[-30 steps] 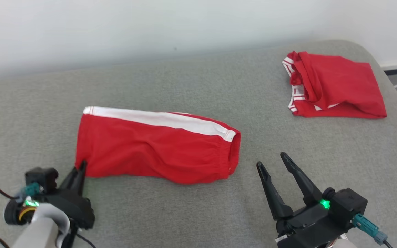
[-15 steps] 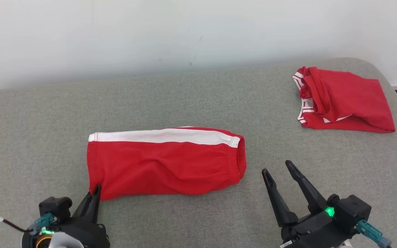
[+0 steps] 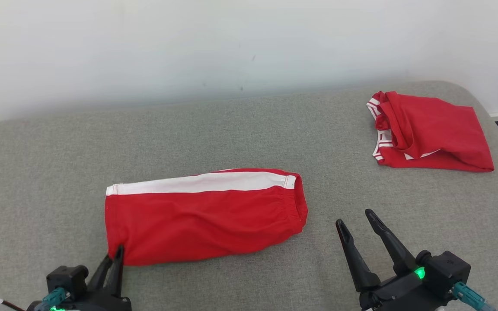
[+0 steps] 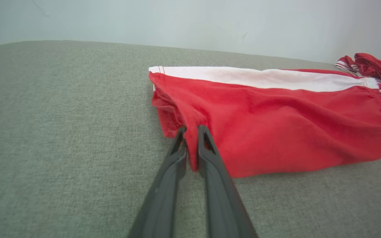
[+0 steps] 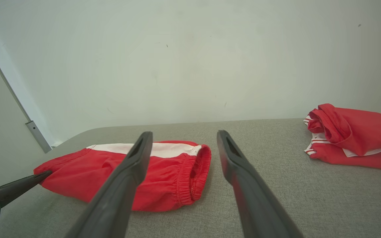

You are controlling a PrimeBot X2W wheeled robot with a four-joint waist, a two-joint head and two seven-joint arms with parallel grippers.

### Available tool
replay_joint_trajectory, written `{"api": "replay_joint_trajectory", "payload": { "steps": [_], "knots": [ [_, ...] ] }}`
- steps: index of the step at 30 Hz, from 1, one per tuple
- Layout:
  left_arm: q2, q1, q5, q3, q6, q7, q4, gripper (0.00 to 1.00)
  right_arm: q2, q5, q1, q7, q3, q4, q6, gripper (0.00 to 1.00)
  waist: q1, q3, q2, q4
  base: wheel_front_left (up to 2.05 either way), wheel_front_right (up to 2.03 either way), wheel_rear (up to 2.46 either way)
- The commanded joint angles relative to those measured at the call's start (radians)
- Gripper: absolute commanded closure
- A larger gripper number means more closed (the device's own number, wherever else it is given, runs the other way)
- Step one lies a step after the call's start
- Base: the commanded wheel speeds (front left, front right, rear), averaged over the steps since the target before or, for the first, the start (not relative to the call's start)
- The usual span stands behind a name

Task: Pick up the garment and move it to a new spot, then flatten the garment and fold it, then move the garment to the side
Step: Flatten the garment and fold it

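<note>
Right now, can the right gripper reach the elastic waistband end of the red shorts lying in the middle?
Probably yes. The right gripper stands open just beside the waistband of the red shorts, with bare grey cushion between them and nothing in the way.

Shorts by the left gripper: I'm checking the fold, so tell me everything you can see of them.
The shorts are red, soft-looking cloth with a white stripe along the far edge and a gathered elastic waistband at the right end. They lie folded lengthwise and slightly wrinkled on the grey surface. The left gripper pinches their near left corner, where the cloth bunches up between its fingers.
</note>
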Motion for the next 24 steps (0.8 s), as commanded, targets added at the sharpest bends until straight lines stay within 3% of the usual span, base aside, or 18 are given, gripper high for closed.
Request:
{"api": "replay_joint_trajectory", "payload": {
  "steps": [1, 8, 16, 24],
  "knots": [
    [0.003, 0.012, 0.013, 0.009, 0.008, -0.006, -0.010, 0.02, -0.003, 0.007, 0.001, -0.001, 0.002, 0.001, 0.000, 0.00, 0.0000, -0.002, 0.0000, -0.001, 0.00, 0.00, 0.00],
    [-0.008, 0.058, 0.086, 0.064, 0.036, -0.006, -0.100, 0.00, 0.021, -0.012, -0.016, -0.001, -0.018, 0.042, 0.000, 0.00, 0.0000, -0.006, 0.0000, 0.009, 0.00, 0.00, 0.00],
    [-0.040, 0.164, 0.244, 0.189, 0.075, -0.006, -0.359, 0.00, 0.063, -0.110, -0.008, -0.001, -0.088, 0.083, 0.000, 0.00, 0.0000, -0.012, 0.0000, 0.047, 0.00, 0.00, 0.00],
    [-0.038, 0.263, 0.330, 0.242, 0.096, -0.006, -0.449, 0.00, 0.103, -0.167, 0.035, -0.001, -0.177, 0.088, 0.000, 0.00, 0.0000, -0.033, 0.0000, 0.078, 0.00, 0.00, 0.00]
  ]
}}
